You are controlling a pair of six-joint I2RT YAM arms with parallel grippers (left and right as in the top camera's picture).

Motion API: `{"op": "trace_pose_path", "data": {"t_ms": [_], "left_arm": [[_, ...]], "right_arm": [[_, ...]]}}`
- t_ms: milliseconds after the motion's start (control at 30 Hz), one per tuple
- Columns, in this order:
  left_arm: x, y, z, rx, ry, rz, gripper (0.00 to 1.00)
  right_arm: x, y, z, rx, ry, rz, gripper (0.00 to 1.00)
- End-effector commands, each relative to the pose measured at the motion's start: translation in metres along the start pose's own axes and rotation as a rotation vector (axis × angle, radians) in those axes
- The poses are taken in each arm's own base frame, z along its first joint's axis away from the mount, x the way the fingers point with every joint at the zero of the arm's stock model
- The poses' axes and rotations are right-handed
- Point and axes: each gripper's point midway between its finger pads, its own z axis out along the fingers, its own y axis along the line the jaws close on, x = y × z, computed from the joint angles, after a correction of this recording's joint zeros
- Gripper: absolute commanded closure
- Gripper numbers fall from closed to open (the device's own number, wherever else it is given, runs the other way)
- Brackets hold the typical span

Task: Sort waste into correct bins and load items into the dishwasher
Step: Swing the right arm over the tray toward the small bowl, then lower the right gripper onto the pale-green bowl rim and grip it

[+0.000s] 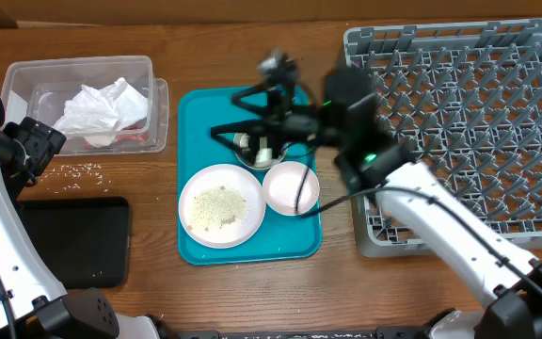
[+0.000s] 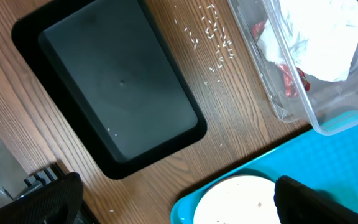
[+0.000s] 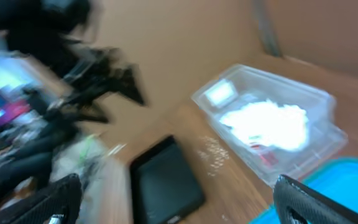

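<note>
Two claws, both spread wide and empty. Left claw [image 2: 179, 186] hangs over the counter [image 1: 252, 292] by the matte black tray [image 2: 117, 93], a shallow rounded rectangle that is nearly bare. Loose white rice grains [image 2: 213, 37] lie on the wood grain between it and the tub. Next out is a round glossy plate [image 1: 221, 205] carrying pale crumbs, just beside a smaller smooth white bowl [image 1: 292, 186], both on the teal tray [image 1: 196, 113]. Right claw [image 1: 252, 122], blurred, is above a small dish [image 1: 257, 149] in the tray's far half; which dish, cannot tell. Likely step: grab it. Straddle one rim wall, pinch firmly since glazed ware slips, lift straight up clear of the white bowl. Farther: clear hard-plastic tub [image 1: 26, 75] holding the crumpled soft napkin [image 1: 102, 105] and red wrapper [image 2: 288, 78]; grey lattice rack [image 1: 459, 122] with upright pegs, nothing loaded.
</note>
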Motion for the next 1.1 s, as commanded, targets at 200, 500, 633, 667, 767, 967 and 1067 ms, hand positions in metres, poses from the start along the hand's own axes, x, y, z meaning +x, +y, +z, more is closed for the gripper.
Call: {"op": "trace_pose_path", "data": {"t_ms": [200, 500, 633, 667, 767, 967, 1067], "left_arm": [[0.0, 0.002, -0.003, 0.001, -0.01, -0.02, 0.0], [0.0, 0.002, -0.003, 0.001, -0.01, -0.019, 0.0], [0.0, 0.002, -0.003, 0.001, -0.01, -0.019, 0.0], [0.0, 0.002, -0.003, 0.001, -0.01, -0.02, 0.0], [0.0, 0.002, -0.003, 0.001, -0.01, -0.02, 0.0], [0.0, 0.002, -0.003, 0.001, -0.01, -0.019, 0.0], [0.0, 0.002, -0.003, 0.001, -0.01, -0.02, 0.0]], "right_arm": [[-0.017, -0.04, 0.011, 0.501, -0.005, 0.038, 0.0], [0.033, -0.078, 0.035, 0.623, 0.348, 0.077, 0.0], [0.048, -0.094, 0.046, 0.641, 0.373, 0.088, 0.0], [0.05, -0.097, 0.049, 0.64, 0.371, 0.088, 0.0], [0.053, -0.104, 0.056, 0.638, 0.364, 0.086, 0.0], [0.067, -0.086, 0.065, 0.522, 0.42, 0.13, 0.0], [0.073, -0.077, 0.066, 0.473, 0.449, 0.152, 0.0]]}}
